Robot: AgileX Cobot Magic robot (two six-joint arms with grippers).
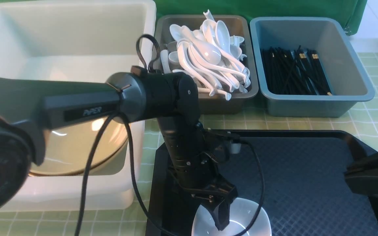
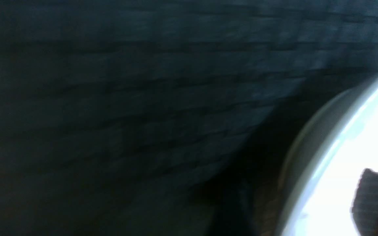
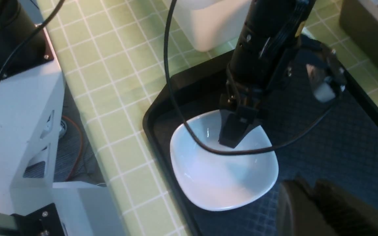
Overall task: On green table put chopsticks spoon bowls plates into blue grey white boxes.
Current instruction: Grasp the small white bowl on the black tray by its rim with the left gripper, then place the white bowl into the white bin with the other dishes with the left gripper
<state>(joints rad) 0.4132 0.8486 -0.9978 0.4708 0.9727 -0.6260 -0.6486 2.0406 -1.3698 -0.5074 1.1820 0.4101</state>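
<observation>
A small white plate (image 1: 251, 213) lies at the near left corner of the black tray (image 1: 307, 180) on the green table (image 1: 376, 108). My left gripper (image 1: 220, 219) points down astride the plate's rim, open. One of its fingers (image 2: 377, 200) hangs inside the plate, with white showing between it and the rim. My right gripper (image 1: 348, 173) hovers shut and empty over the tray's right side. A tan bowl (image 1: 71, 147) lies in the white box (image 1: 61, 32). I cannot single out the task's spoon or chopsticks.
The dark grey box (image 1: 221, 105) is heaped with white spoons. The blue-grey box (image 1: 307, 105) holds several black chopsticks. The left arm's cable (image 3: 176, 108) loops over the plate. A white robot base (image 3: 21, 108) stands past the table's edge.
</observation>
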